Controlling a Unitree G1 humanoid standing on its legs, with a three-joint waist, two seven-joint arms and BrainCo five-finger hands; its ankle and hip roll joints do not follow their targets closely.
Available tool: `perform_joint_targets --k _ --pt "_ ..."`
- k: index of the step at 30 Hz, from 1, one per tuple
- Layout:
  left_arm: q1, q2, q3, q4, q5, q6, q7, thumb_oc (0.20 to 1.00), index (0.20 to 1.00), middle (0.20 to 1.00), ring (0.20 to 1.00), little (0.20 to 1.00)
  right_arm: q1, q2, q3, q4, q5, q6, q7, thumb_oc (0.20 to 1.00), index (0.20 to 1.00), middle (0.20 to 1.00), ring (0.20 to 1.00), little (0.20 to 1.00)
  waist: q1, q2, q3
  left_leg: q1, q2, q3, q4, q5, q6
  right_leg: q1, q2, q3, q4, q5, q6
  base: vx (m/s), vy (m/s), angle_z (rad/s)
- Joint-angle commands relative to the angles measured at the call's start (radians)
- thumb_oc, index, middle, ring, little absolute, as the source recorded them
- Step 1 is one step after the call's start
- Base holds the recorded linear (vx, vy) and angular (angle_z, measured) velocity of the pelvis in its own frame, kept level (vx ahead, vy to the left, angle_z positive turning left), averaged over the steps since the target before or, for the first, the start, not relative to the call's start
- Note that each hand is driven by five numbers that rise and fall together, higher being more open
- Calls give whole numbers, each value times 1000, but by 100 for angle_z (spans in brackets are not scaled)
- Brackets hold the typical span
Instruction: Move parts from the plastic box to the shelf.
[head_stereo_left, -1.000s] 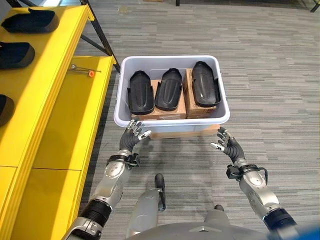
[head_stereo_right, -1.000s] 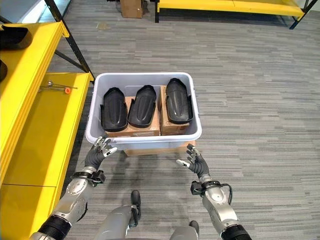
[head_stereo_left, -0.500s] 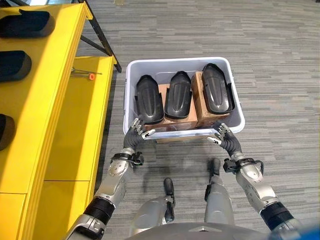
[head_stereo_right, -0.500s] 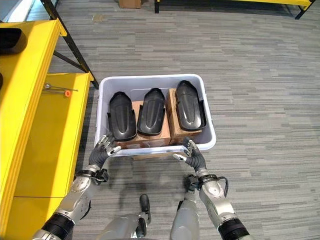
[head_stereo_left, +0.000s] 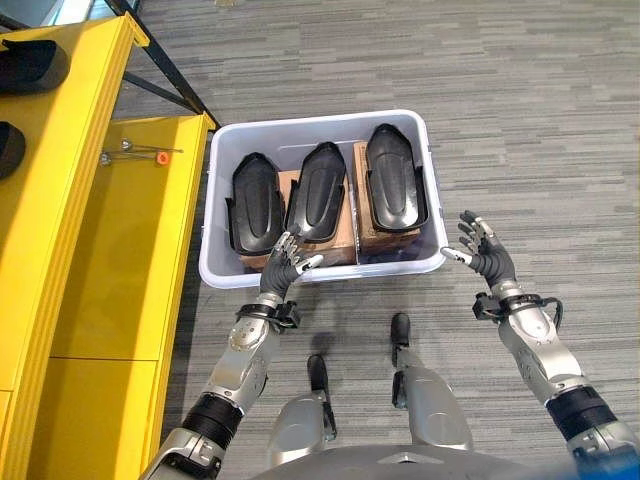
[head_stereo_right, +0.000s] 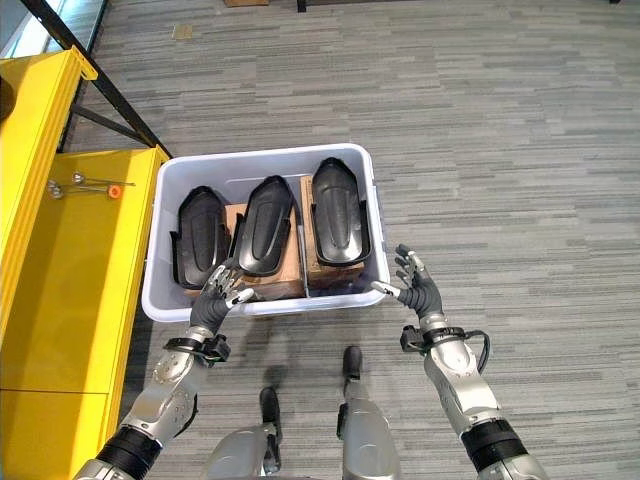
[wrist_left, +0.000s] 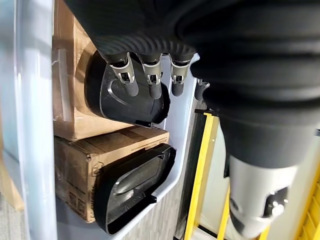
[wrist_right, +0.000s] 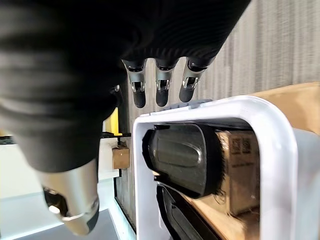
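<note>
A pale plastic box (head_stereo_left: 222, 270) sits on a cardboard box in front of me. Three black shell-shaped parts (head_stereo_left: 322, 190) lie side by side in it on brown cardboard boxes (head_stereo_left: 352, 232). My left hand (head_stereo_left: 281, 270) is open over the box's near rim, just in front of the left part (head_stereo_left: 252, 200). My right hand (head_stereo_left: 485, 256) is open with fingers spread, outside the box beside its near right corner, a small gap from the wall. Neither hand holds anything. The yellow shelf (head_stereo_left: 75, 170) stands at the left with dark parts (head_stereo_left: 30, 62) on its upper level.
A small tool with an orange tip (head_stereo_left: 160, 155) lies on the shelf's lower yellow board (head_stereo_left: 130, 280). A black diagonal shelf brace (head_stereo_left: 165, 65) runs behind the box. Grey striped carpet (head_stereo_left: 520, 120) lies open to the right and beyond the box.
The camera shifted. My left hand has moved up over the box's near rim. My right hand has swung out from the front rim to beside the near right corner.
</note>
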Motion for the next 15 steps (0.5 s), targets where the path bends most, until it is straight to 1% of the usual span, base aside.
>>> perform_joint_targets --k 1,6,9,11,13,14,15 --pt "-11 42 34 -65 -6 -63 -1 1000 1000 1000 1000 1000 -60 -9 -5 -94 -60 -89 -25 1000 1000 1000 1000 1000 14 -52 -47 -55 67 5 60 40 -60 30 -127 31 152 -119 94 0 0 0" --pt "-28 40 43 -88 -2 -70 3 1000 1000 1000 1000 1000 -137 -20 1 -133 -88 -101 -30 1000 1000 1000 1000 1000 20 -37 -43 -51 68 12 36 53 -64 26 -122 33 143 -120 92 17 -20 -4" --pt "-38 36 39 -93 -5 -74 3 1000 1000 1000 1000 1000 -189 -13 15 -133 -105 -103 -42 1000 1000 1000 1000 1000 26 -30 -40 -54 67 9 26 57 -64 19 -123 33 140 -120 91 0 0 0" --pt "-66 33 23 -104 -11 -87 8 1000 1000 1000 1000 1000 -302 -3 51 -79 -129 -107 -80 1000 1000 1000 1000 1000 39 -18 -27 -71 64 6 23 61 -65 4 -128 29 137 -116 92 0 0 0" --pt "-81 33 16 -109 -16 -94 16 1000 1000 1000 1000 1000 -364 1 64 -37 -146 -102 -112 1000 1000 1000 1000 1000 48 -12 -20 -82 60 1 25 64 -66 -3 -130 29 135 -114 92 -2 -26 7" --pt "-93 37 9 -121 -24 -102 21 1000 1000 1000 1000 1000 -420 -2 74 21 -148 -99 -134 1000 1000 1000 1000 1000 59 -5 -13 -94 57 -6 25 65 -66 -10 -133 27 133 -114 92 -4 -20 8" --pt "-93 37 10 -121 -25 -102 21 1000 1000 1000 1000 1000 -423 -2 75 23 -148 -100 -134 1000 1000 1000 1000 1000 59 -5 -13 -95 57 -6 25 65 -66 -10 -133 27 134 -114 92 -6 -20 6"
